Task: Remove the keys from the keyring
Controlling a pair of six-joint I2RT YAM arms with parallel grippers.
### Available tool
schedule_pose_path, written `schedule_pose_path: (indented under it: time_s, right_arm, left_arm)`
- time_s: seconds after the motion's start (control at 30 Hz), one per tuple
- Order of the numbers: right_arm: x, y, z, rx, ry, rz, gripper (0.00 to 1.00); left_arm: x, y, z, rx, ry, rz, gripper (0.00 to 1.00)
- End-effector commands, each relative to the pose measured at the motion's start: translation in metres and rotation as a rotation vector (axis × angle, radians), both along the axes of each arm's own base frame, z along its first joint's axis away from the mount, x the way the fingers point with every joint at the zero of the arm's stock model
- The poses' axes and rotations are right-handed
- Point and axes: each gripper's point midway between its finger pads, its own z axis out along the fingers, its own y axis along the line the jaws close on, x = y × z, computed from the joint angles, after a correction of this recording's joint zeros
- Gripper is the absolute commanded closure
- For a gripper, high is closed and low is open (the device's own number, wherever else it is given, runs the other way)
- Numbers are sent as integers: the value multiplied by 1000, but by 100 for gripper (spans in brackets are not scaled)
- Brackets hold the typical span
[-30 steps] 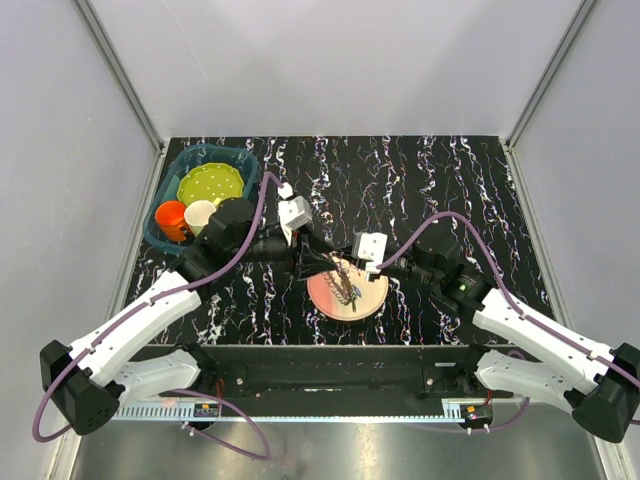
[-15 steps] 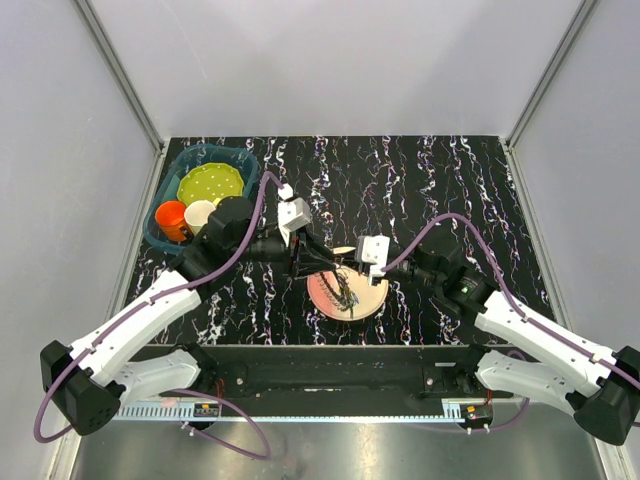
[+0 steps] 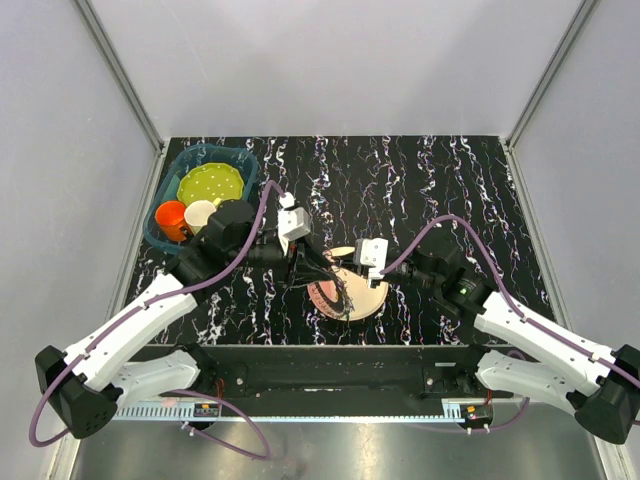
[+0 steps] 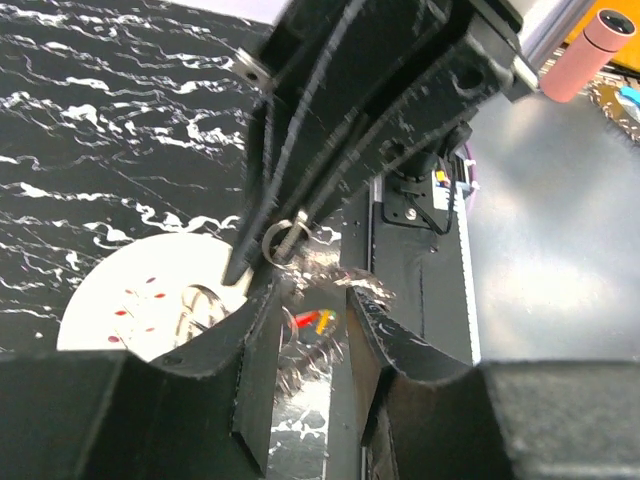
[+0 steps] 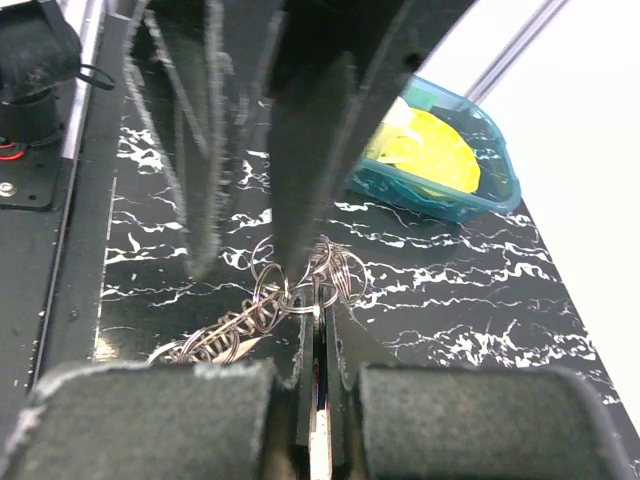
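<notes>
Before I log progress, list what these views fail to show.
Key count: top view, keys too small and bunched.
Left gripper grip: left wrist view, blurred metal fills its gap; held or loose unclear.
Thin piece in the right gripper: right wrist view, seen edge-on; key or ring unclear.

The keyring (image 3: 343, 292), spiky and dark-silver, hangs raised over the pink plate (image 3: 374, 300). The keys (image 4: 308, 321), one red-headed, dangle bunched from it.
</notes>
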Motion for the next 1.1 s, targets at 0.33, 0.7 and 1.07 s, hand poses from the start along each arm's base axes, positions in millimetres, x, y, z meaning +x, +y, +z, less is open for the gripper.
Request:
schedule_pose_path:
  time_s: [0.33, 0.7, 1.07]
  right_arm:
    - [13, -1, 46, 118, -119, -51, 100]
    - [9, 1, 44, 123, -106, -27, 100]
    - [6, 2, 44, 125, -103, -10, 100]
  left_arm:
    - [-17, 3, 6, 11, 14, -56, 64]
    - [-2, 3, 14, -7, -45, 20, 63]
    - [8, 11, 23, -7, -97, 102, 62]
